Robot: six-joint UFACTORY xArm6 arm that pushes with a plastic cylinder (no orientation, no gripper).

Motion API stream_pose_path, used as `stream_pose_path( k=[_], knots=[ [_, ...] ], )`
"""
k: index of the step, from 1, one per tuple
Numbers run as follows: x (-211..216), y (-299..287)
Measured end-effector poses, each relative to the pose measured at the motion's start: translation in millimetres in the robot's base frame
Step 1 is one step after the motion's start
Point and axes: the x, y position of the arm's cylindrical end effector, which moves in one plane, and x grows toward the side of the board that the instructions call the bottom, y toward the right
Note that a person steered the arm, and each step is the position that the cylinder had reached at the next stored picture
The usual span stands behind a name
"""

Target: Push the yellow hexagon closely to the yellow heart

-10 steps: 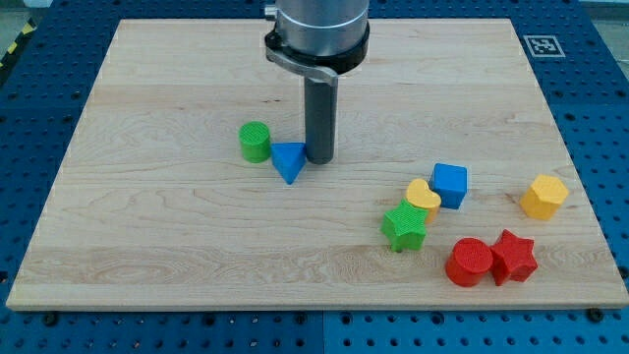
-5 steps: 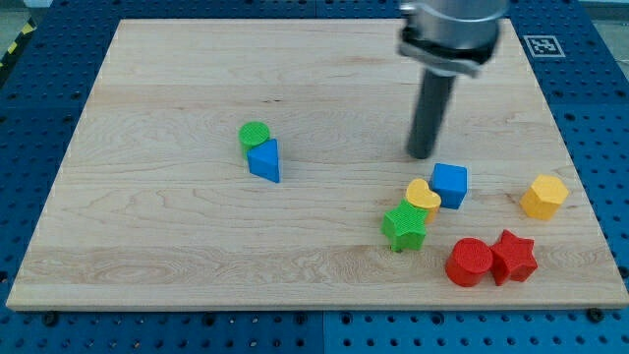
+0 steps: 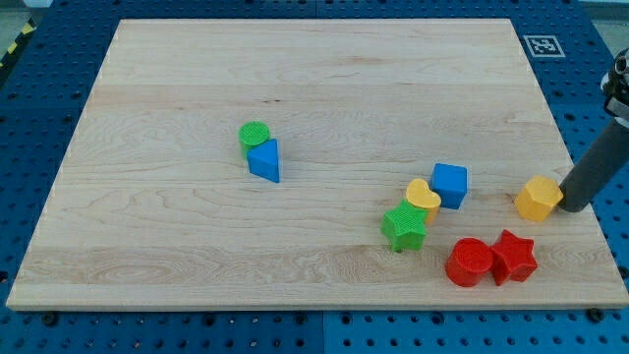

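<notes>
The yellow hexagon (image 3: 539,198) lies near the board's right edge. The yellow heart (image 3: 423,197) lies to its left, touching the blue cube (image 3: 450,184) and the green star (image 3: 404,226). My tip (image 3: 571,206) comes in from the view's right and rests right against the hexagon's right side. The blue cube stands between the hexagon and the heart.
A red cylinder (image 3: 469,262) and a red star (image 3: 514,257) lie together below the hexagon and heart. A green cylinder (image 3: 254,137) and a blue triangle (image 3: 264,160) touch at mid-left. The wooden board (image 3: 177,256) ends just right of my tip.
My tip has swept from beside the blue triangle across the board to the hexagon's right side. The blue triangle was nudged left against the green cylinder. The hexagon has shifted slightly left.
</notes>
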Motion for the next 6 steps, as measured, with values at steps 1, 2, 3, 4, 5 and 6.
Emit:
stream_pose_path(
  k=[1,2,3,4,5,6],
  knots=[
    [-12,0],
    [-19,-10],
    [19,-14],
    [23,-52],
    [22,-98],
    [20,-104]
  ],
)
